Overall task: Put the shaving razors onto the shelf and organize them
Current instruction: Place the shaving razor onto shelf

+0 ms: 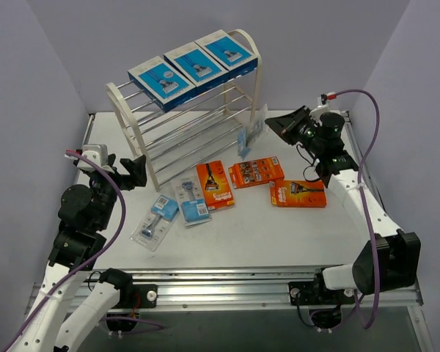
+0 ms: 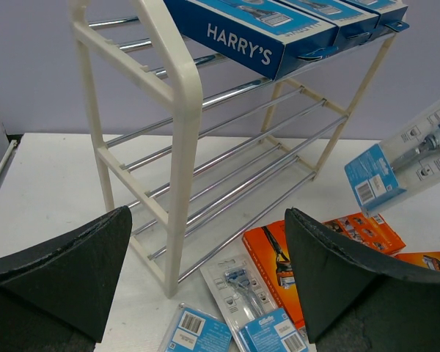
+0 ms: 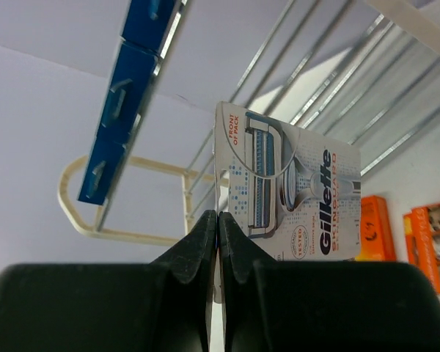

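Pinching the edge of a clear blister pack (image 3: 293,187) between fully closed fingers, the right hand (image 3: 218,224) holds it off the desk (image 1: 279,238), near the right end of the shelf (image 1: 125,121) at about the height of the lower tiers. In the left wrist view the pack hangs tilted in the air, apart from the white frame. The right arm reaches up the right side of the desk from its base at the near corner, its wrist turned leftward toward the shelf. The left arm is folded at the left edge, and the left hand (image 1: 136,172) points at the shelf's rounded left end panel with its fingers spread wide and nothing between them. Three blue boxes (image 1: 196,64) lie side by side on the top tier; the chrome rods below them are bare. On the desk in front of the shelf lie three orange packs (image 1: 256,172), one nearer the middle and two toward the right arm. Two other blister packs (image 1: 191,202) lie flat nearer the left hand, between it and the orange ones.
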Available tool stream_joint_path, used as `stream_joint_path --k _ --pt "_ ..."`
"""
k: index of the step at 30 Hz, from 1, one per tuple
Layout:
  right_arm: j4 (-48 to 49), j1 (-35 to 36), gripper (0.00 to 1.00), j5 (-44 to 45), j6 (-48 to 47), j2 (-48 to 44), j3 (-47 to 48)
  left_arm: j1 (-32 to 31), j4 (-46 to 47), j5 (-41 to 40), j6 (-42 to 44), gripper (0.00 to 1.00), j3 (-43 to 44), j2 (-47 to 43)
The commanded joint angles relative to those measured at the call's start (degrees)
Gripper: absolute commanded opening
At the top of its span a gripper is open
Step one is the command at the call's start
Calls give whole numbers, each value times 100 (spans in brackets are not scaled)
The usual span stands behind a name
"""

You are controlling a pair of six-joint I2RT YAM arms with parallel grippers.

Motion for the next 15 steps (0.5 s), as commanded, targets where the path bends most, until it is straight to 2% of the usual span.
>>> stream_joint_path --k 1,7,15 --pt "974 -5 0 -174 544 240 516 -30 117 -10 27 94 131 -31" --pt "1985 197 0 -113 1221 837 912 -30 126 26 0 94 122 22" --pt "2610 654 0 -25 1661 1638 1616 -30 144 61 -17 94 122 57"
